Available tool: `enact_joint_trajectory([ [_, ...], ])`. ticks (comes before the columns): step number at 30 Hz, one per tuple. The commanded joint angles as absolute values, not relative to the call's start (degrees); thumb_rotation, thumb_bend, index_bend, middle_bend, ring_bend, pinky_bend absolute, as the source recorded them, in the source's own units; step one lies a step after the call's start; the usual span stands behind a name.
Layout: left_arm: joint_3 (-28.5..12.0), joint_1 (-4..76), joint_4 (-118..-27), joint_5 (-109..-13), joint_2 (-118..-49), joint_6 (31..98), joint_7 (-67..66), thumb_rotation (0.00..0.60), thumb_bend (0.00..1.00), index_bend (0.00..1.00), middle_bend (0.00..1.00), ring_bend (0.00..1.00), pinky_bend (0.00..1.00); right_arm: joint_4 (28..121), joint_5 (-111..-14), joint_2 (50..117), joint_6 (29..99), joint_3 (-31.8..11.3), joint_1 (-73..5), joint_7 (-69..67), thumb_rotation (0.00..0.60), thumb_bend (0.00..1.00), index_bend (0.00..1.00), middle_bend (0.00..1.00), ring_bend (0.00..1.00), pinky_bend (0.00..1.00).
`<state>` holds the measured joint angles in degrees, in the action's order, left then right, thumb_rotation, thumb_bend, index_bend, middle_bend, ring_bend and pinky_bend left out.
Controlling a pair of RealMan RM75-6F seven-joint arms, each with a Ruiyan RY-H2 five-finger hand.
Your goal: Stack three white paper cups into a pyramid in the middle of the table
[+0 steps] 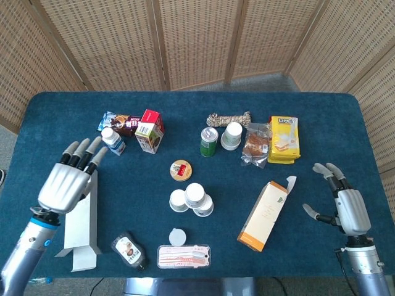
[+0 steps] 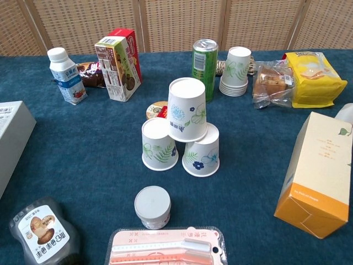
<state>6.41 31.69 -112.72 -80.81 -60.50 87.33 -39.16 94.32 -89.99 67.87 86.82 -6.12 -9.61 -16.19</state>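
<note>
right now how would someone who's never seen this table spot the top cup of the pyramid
Start at the middle of the blue table, just in front of the green can. Three upside-down white paper cups cluster there; the top cup rides on the two below, tilted, printed with blue flowers. The nested stack of cups stands apart, beside the can.
</note>
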Motion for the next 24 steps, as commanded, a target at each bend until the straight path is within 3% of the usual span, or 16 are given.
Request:
enact_joint_trajectory([
  [1, 8.5, 27.1, -109.5, -84.1, -56.8, 90.0, -33.6, 0.6, 0.31, 0.02, 0.0, 0.0, 0.1, 94.3, -90.0, 67.9, 86.8, -6.1, -9.6, -15.9, 0.6, 0.24, 0.12, 0.24, 0.09, 0.28],
  [9, 9.6, 18.9, -102.0, -85.7, -56.1, 94.1, -20.9, 0.6, 0.31, 0.02, 0.0, 0.0, 0.05, 94.6, -90.5, 68.2, 86.9, -5.8, -9.6, -14.3, 0.6, 0.23, 0.12, 0.24, 0.09, 0.28],
  [17, 9.2, 10.1, -94.1, -86.6, -60.9, 99.8, -9.5, 0.6, 0.3, 0.0, 0.0, 0.0, 0.0, 95.7, -90.3, 67.3, 86.8, -5.8, -9.5, -11.9, 0.6, 0.23, 0.11, 0.24, 0.09, 0.28],
  [24, 7.8, 6.8, -91.8, -86.0, -62.4, 99.5, -1.0, 0.6, 0.3, 0.0, 0.0, 0.0, 0.0, 96.6, -90.4, 67.4, 86.2, -5.2, -9.4, -8.6, 0.6, 0.23, 0.1, 0.22, 0.09, 0.26],
])
